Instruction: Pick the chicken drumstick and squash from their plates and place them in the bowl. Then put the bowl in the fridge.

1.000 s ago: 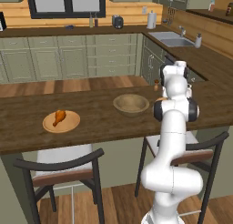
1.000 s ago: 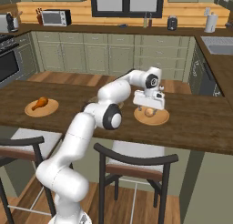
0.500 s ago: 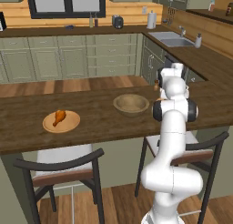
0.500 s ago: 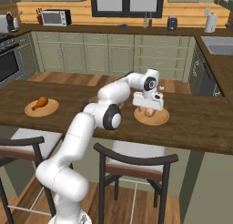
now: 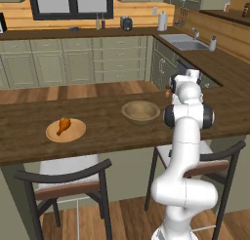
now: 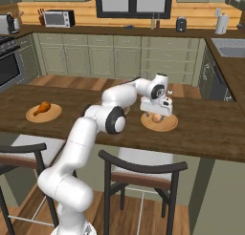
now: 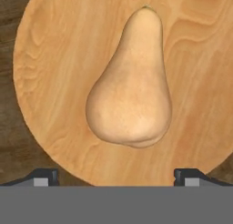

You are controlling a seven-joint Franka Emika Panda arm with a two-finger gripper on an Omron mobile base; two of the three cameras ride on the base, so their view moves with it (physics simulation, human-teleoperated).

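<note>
The pale tan, pear-shaped squash (image 7: 129, 91) lies on a round wooden plate (image 7: 54, 82), narrow end pointing away from the fingertips. My gripper (image 7: 116, 176) is open just above it, with one fingertip (image 7: 45, 176) on each side of its wide end. From the right base, the gripper (image 6: 156, 112) hangs right over the squash (image 6: 156, 118) and its plate (image 6: 165, 125). The orange-brown chicken drumstick (image 5: 63, 125) rests on its own plate (image 5: 73, 134) far to the left, also seen as drumstick (image 6: 43, 107). The deep wooden bowl (image 5: 140, 111) stands between the two plates, left of the arm.
The dark wooden counter (image 5: 29, 141) runs across the view, and two chairs (image 5: 68, 178) (image 6: 143, 169) are tucked under its near edge. Green cabinets, a sink (image 5: 188, 44) and a microwave (image 6: 58, 18) line the far walls.
The hand has sunk slightly toward the squash plate. Drumstick, bowl and plates lie where they were.
</note>
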